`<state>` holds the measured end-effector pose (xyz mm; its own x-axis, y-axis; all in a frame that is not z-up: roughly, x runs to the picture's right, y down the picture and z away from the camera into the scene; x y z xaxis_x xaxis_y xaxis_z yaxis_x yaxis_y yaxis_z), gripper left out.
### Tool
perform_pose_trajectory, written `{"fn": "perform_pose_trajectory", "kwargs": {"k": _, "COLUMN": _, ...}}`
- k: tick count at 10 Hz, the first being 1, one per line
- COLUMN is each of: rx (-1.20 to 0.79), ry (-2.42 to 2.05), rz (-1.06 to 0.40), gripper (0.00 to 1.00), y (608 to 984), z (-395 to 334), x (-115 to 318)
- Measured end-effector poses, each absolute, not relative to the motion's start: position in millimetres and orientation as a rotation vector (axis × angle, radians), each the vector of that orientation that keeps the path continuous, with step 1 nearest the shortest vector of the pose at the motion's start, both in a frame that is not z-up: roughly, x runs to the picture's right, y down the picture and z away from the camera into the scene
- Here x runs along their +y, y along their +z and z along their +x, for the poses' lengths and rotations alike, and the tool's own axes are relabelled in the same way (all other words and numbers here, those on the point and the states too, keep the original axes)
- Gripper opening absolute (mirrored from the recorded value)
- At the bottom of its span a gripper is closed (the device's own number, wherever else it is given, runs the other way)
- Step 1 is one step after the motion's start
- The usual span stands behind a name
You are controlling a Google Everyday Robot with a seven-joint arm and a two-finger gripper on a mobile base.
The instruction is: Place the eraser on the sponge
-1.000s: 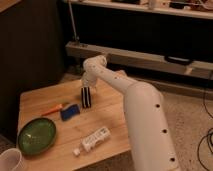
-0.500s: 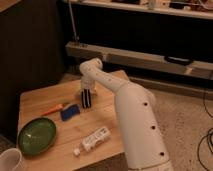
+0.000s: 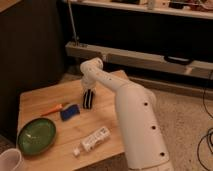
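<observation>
The eraser (image 3: 88, 99), a small black block with a pale stripe, stands on end just above the wooden table (image 3: 47, 95). My gripper (image 3: 88, 97) comes down from the white arm and is shut on it. The sponge (image 3: 69, 112), a small flat blue pad, lies on the table a short way to the lower left of the eraser, apart from it. Nothing rests on the sponge.
A thin orange stick (image 3: 55, 108) lies just left of the sponge. A green plate (image 3: 36, 136) sits at the table's front left, with a white cup (image 3: 10, 161) below it. A white tube (image 3: 92, 140) lies near the front edge. A dark shelf unit stands behind.
The arm's thick lower segment has swung left and closer to the table. The gripper with the eraser has stayed almost in place, to the right of the sponge.
</observation>
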<state>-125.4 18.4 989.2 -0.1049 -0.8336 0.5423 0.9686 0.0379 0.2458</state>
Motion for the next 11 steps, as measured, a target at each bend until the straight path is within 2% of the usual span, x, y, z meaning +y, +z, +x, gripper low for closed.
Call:
{"fn": "perform_pose_trajectory", "kwargs": {"k": 3, "rx": -0.663, "ry": -1.575, "rz": -0.236, "gripper": 0.00, "y": 970.8, "z": -143.3, "x": 11.6}}
{"fn": "perform_pose_trajectory", "kwargs": {"k": 5, "rx": -0.661, "ry": -1.585, "rz": -0.195, "gripper": 0.00, "y": 939.8, "z": -149.4, "x": -6.8}}
{"fn": "perform_pose_trajectory", "kwargs": {"k": 8, "rx": -0.683, "ry": -1.620, "rz": -0.100, "gripper": 0.00, "y": 869.0, "z": -163.1, "x": -45.6}}
{"fn": "perform_pose_trajectory", "kwargs": {"k": 11, "rx": -0.745, "ry": -1.687, "rz": -0.032, "gripper": 0.00, "y": 831.7, "z": -171.4, "x": -47.7}}
